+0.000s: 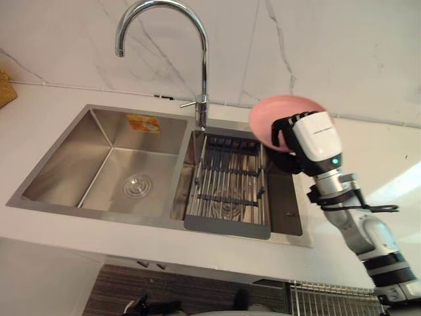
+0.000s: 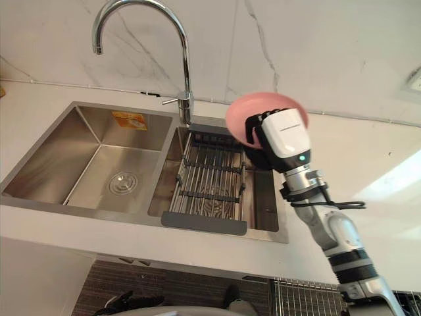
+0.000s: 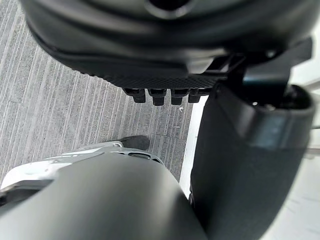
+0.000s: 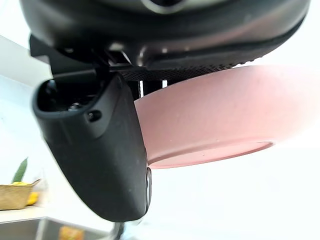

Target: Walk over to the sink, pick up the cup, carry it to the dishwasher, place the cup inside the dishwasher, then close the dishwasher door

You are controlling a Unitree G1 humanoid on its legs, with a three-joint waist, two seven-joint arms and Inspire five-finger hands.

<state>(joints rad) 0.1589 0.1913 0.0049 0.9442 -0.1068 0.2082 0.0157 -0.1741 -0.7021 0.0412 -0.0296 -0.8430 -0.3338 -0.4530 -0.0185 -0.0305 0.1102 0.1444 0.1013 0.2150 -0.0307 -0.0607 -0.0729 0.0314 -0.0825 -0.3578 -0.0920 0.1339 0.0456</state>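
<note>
Fingers and thumb of the right hand (image 1: 310, 141) are gripping a pink bowl (image 1: 264, 117) by its rim, and the hand is holding it tilted in the air, clear of everything below. The bowl is hanging over the back right corner of the steel sink (image 1: 66, 158), near the base of the curved faucet (image 1: 204, 59). A slatted drying rack (image 1: 227, 191) is sitting in the sink's right basin, while the left basin is showing its drain. The white surface (image 1: 39, 122) is surrounding the sink. The left hand (image 3: 160, 50) is hanging low over the grey striped floor (image 3: 60, 110), with its fingers relaxed and holding nothing.
</note>
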